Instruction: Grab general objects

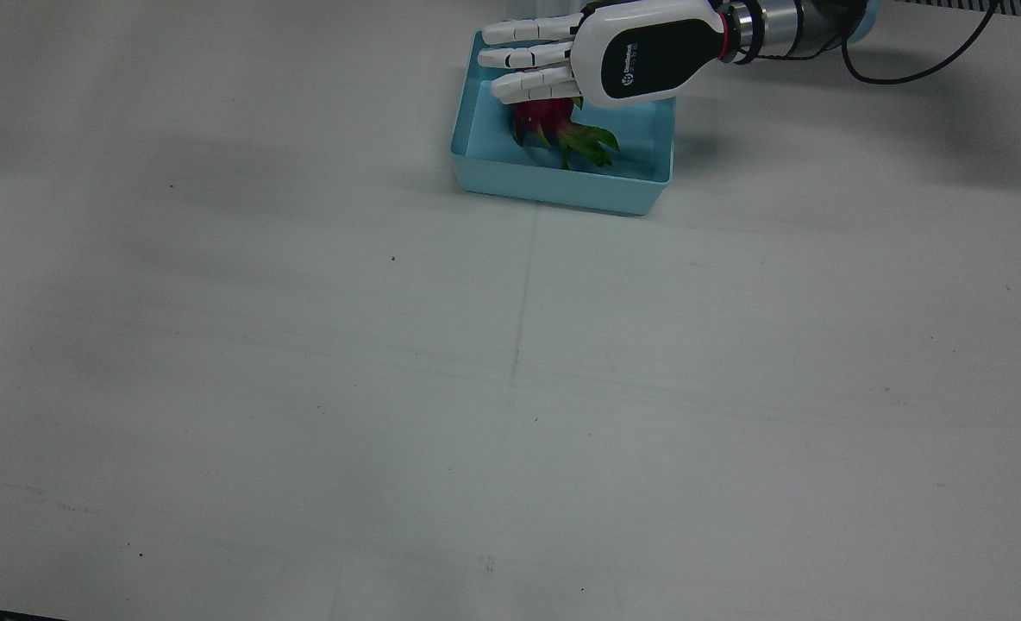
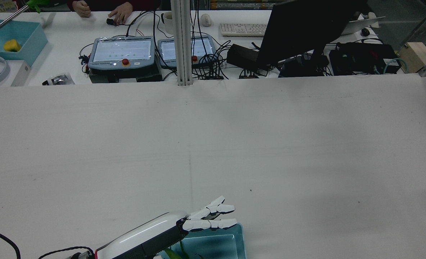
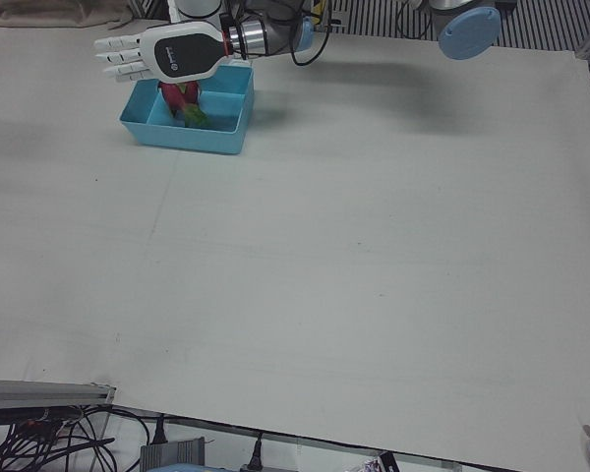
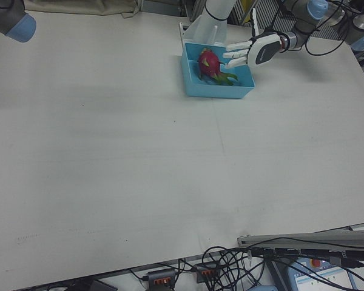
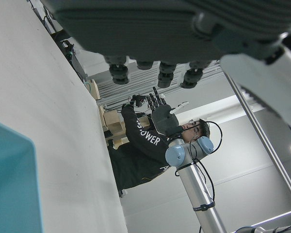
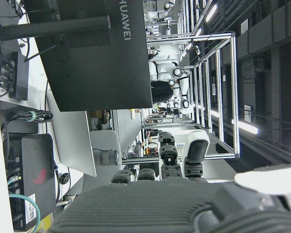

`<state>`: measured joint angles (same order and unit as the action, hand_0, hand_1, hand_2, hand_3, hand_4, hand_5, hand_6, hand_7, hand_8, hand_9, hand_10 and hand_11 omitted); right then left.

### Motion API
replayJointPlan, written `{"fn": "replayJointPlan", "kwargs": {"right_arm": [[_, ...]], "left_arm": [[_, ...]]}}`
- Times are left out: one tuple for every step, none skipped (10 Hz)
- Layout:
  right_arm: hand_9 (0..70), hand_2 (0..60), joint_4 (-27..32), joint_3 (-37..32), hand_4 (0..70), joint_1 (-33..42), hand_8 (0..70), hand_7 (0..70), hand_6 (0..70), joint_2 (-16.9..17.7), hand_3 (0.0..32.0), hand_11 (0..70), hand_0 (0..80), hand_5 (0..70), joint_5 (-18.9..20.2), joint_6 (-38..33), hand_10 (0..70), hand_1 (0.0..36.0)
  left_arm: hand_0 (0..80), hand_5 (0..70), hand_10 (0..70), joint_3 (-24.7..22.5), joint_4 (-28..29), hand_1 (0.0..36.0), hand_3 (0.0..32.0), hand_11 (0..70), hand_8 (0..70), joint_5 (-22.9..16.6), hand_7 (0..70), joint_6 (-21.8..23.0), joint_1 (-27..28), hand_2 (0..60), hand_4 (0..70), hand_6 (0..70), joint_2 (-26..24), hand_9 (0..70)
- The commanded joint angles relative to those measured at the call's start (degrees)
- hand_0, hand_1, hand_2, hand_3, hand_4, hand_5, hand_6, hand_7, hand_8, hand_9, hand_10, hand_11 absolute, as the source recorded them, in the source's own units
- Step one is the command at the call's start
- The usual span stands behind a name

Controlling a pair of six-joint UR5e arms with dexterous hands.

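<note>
Left hand [image 1: 597,60] is hovering flat, fingers spread and holding nothing, over the pink-and-green dragon fruit [image 1: 558,125] lying in the light-blue plastic bin [image 1: 554,185] on the white tabletop [image 1: 510,388].

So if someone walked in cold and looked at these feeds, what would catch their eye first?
Probably the light blue bin at the robot's edge of the otherwise bare white table, with a magenta dragon fruit lying inside it. Right above it hovers the left hand, fingers spread flat and holding nothing. Beyond the far edge, the rear view shows a cluttered desk with a dark monitor.
</note>
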<state>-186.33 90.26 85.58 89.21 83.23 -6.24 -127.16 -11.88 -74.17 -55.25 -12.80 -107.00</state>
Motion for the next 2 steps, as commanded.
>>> {"fn": "replayJointPlan", "kwargs": {"right_arm": [[0.0, 0.0, 0.0, 0.0, 0.0, -0.1, 0.0, 0.0, 0.0, 0.0, 0.0, 0.0, 0.0, 0.0, 0.0, 0.0, 0.0, 0.0], [0.0, 0.0, 0.0, 0.0, 0.0, 0.0, 0.0, 0.0, 0.0, 0.0, 0.0, 0.0, 0.0, 0.0, 0.0, 0.0, 0.0, 0.0]], "left_arm": [[50.5, 0.0, 0.7, 7.3, -0.6, 14.2, 0.0, 2.1, 0.1, -2.9, 16.8, 8.5, -16.1, 0.0, 14.9, 0.0, 0.1, 1.9], [50.4, 2.8, 1.8, 11.0, 3.5, 12.5, 0.0, 3.4, 0.9, -5.7, 18.1, 12.1, -22.2, 0.0, 26.7, 0.3, 0.5, 2.2]]}}
